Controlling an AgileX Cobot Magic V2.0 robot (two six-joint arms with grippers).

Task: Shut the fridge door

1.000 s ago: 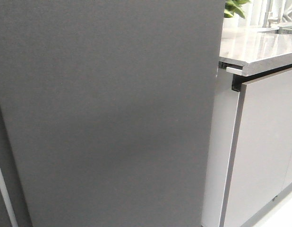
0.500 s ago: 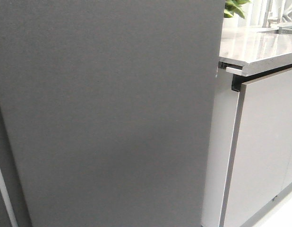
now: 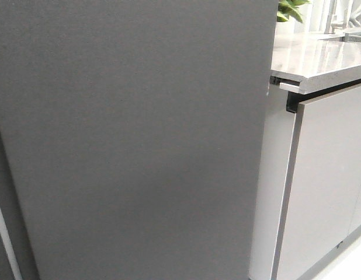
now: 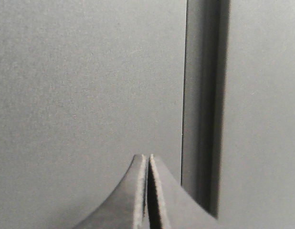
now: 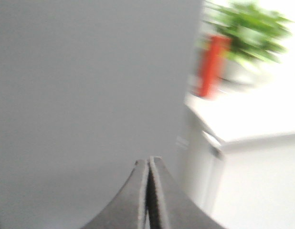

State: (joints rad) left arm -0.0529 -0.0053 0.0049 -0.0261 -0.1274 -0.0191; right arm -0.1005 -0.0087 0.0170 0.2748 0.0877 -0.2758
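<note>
Both claws clenched, facing the fridge door.

Left gripper point(image 4: 148, 164) pinched tight, fingertips pressed together with nothing between, pointed at the dark-grey fridge door point(image 4: 85, 81); beside the tips, a narrow shadowed vertical gap point(image 4: 202, 105) and a second grey panel point(image 4: 262, 109) beyond. Right gripper point(image 5: 148, 167) likewise clamped on nothing, aimed at the same flat door point(image 5: 90, 86), blurred. Off to the right and farther away: pale countertop point(image 5: 247, 114), a red upright object point(image 5: 210, 64), a green plant point(image 5: 247, 28). Seen from the front, door point(image 3: 128, 140) filling the left and centre, its right edge next to a light-grey cabinet door point(image 3: 326, 186) under the counter point(image 3: 320, 58).
</note>
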